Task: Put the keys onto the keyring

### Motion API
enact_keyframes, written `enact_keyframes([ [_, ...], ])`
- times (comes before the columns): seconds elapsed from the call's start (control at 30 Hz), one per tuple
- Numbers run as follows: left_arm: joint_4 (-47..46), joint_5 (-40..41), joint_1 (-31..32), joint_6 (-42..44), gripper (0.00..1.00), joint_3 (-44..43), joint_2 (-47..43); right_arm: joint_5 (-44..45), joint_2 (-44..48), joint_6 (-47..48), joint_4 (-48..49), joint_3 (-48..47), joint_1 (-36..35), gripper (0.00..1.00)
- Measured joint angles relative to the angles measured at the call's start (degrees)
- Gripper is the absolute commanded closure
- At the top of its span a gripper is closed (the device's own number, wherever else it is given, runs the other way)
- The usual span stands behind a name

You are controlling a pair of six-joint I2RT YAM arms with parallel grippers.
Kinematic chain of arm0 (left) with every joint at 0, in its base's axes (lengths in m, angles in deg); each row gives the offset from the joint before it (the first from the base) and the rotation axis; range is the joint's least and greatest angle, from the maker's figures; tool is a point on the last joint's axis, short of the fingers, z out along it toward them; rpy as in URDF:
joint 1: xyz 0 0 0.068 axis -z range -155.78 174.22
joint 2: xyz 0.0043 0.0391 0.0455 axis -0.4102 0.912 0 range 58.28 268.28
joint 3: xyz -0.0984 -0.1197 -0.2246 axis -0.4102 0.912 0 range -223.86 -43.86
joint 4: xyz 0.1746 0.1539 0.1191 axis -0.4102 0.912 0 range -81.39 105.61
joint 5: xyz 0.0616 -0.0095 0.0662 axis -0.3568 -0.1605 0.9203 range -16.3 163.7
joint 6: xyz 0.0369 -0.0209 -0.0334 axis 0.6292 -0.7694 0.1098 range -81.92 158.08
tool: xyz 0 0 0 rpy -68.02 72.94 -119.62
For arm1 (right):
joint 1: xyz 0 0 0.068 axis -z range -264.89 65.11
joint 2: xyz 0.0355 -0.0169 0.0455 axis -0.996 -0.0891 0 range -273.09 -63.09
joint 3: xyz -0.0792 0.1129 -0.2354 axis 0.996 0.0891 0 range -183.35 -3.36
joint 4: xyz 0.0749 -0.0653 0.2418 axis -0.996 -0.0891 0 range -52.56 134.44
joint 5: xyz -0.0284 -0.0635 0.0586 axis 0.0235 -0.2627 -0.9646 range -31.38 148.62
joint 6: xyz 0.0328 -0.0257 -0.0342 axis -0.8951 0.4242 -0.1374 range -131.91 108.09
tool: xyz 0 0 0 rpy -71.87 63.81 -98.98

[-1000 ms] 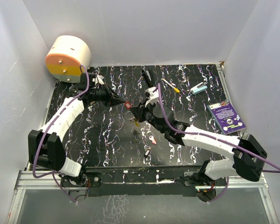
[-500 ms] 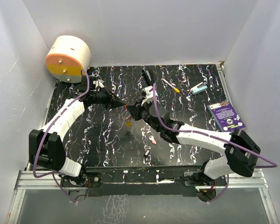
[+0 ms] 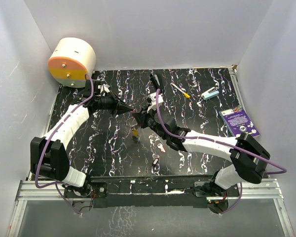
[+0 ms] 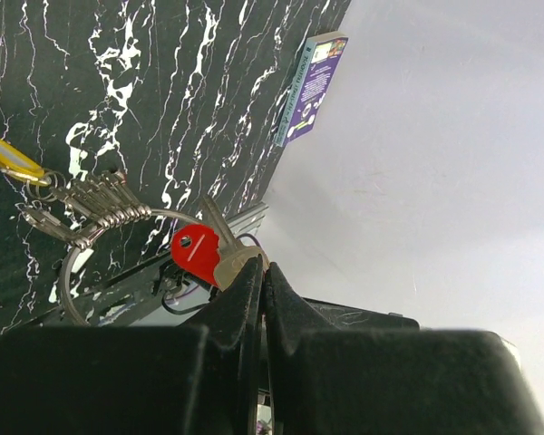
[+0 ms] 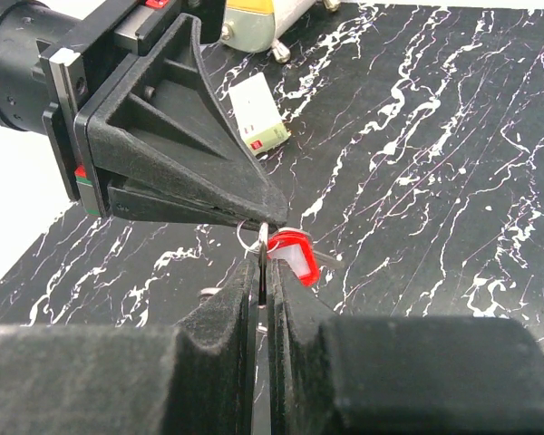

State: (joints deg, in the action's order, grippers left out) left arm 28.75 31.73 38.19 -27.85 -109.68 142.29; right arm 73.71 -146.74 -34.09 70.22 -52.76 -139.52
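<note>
At the far left corner of the desk [image 3: 108, 148] sits a cream-and-orange cylinder [image 3: 71, 61]. To its right the left claw [image 3: 129, 109] is held above the desk, pressed together on the red key [image 4: 196, 250]. It pinches the key's red head, and the metal shank sticks out past the tips. The keyring [image 4: 168, 213] passes just behind that head and loops away to a bunch of silver key blades [image 4: 95, 204] with a yellow key [image 4: 4, 156] at its far end. Seen from above, the bunch hangs below the two claws. The right claw [image 5: 263, 258] meets the left one almost tip to tip. Its fingers are closed on a thin sliver of metal that looks like the keyring's wire, though the wrist view is too tight to be sure. The red head sits just beside its fingertips. Further right a pink key [image 3: 161, 146] and a black key [image 3: 155, 161] lie flat on the desk, near each other but apart. A purple booklet [image 3: 240, 123] rests by the right edge.
</note>
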Motion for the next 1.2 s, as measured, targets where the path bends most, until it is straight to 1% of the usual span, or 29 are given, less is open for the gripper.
enact_keyframes([
  [1.2, -3.87, -0.87, -0.72, -2.69, 1.00, 2.12, -0.04, -0.87, -2.01, -0.35, 1.36, -1.07, 0.37, 0.92],
])
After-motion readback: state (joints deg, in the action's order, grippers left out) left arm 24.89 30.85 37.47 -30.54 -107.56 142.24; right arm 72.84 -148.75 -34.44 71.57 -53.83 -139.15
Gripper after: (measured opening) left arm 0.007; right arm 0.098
